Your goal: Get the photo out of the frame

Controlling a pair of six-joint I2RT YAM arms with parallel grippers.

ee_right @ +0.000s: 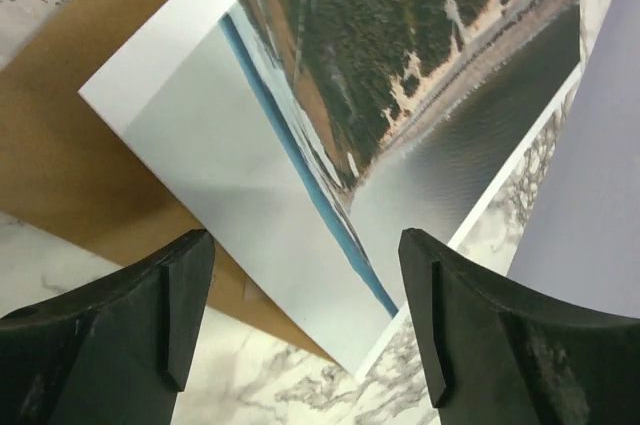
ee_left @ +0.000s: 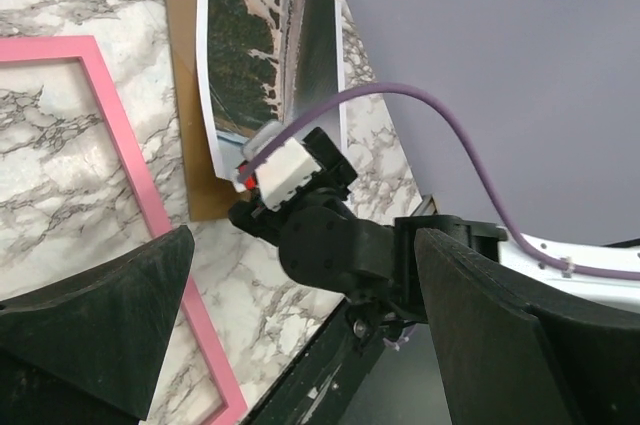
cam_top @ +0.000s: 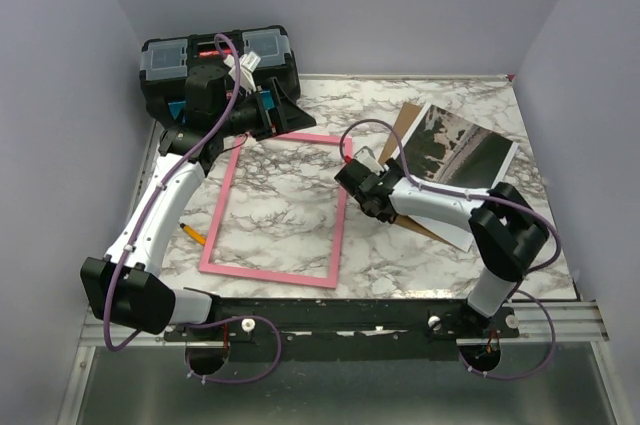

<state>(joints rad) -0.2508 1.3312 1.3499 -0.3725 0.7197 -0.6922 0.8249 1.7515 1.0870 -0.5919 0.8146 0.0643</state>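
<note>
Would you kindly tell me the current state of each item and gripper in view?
photo: out of the frame, lying flat and face up on the backing board.
frame: empty, lying flat.
backing board: out of the frame, under the photo.
toolbox: closed.
left gripper: open, holding nothing.
right gripper: open above the photo, holding nothing.

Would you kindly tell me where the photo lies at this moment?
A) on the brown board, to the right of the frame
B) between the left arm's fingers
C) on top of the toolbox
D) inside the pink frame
A: the photo lies flat on the brown board, off to the right of the pink frame, which holds no print.
</note>
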